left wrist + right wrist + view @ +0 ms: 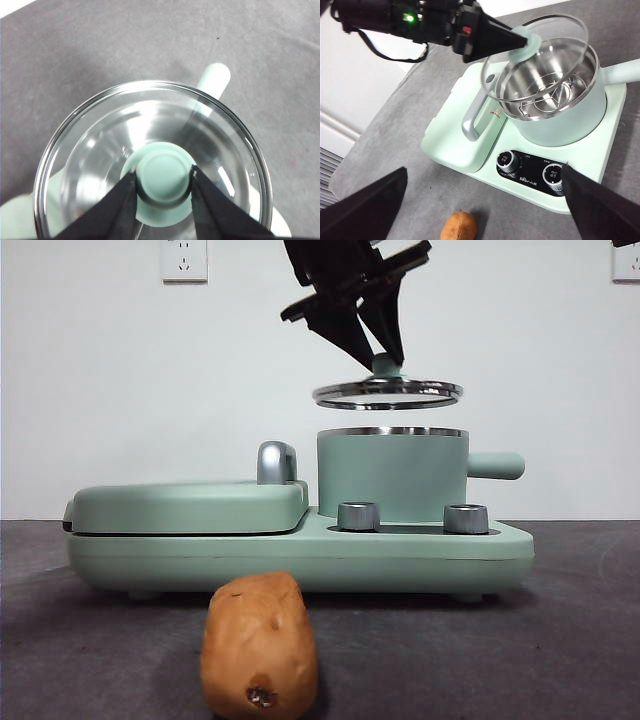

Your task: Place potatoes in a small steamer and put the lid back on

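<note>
Step in hand: lid removal. Left gripper (pixel 385 360) comes down from top centre of the front view, jaws pinched on the mint-green knob (pixel 164 181) of the lid (pixel 388 393). Left wrist view confirms it: both black jaws pressed against either side of the knob, glass dome below

Lid hangs level, clear of the small steamer (pixel 392 475), a visible gap between the lid's rim and the pot's steel rim in the front view. It sits roughly over the pot's mouth, not off to one side

Steamer is right of centre in the front view on the mint-green base unit (pixel 300 555), side handle (pixel 495 465) pointing right. Right wrist view shows the inside: steel liner with a wire rack (pixel 547 97), no food in it

Potato (pixel 260 645) lies on the grey table (pixel 560 640), bottom centre of the front view, in front of the base and apart from it. Also visible low centre in the right wrist view

Right gripper (pixel 480 200) hovers above the table in front of the base, jaws spread wide, holding nothing

My read on next: left carries the lid sideways, clear of the pot mouth; right drops onto the potato, grips across its short axis, lifts over the base and knobs (pixel 359 516), lowers it onto the rack. Lid goes back on after
</note>
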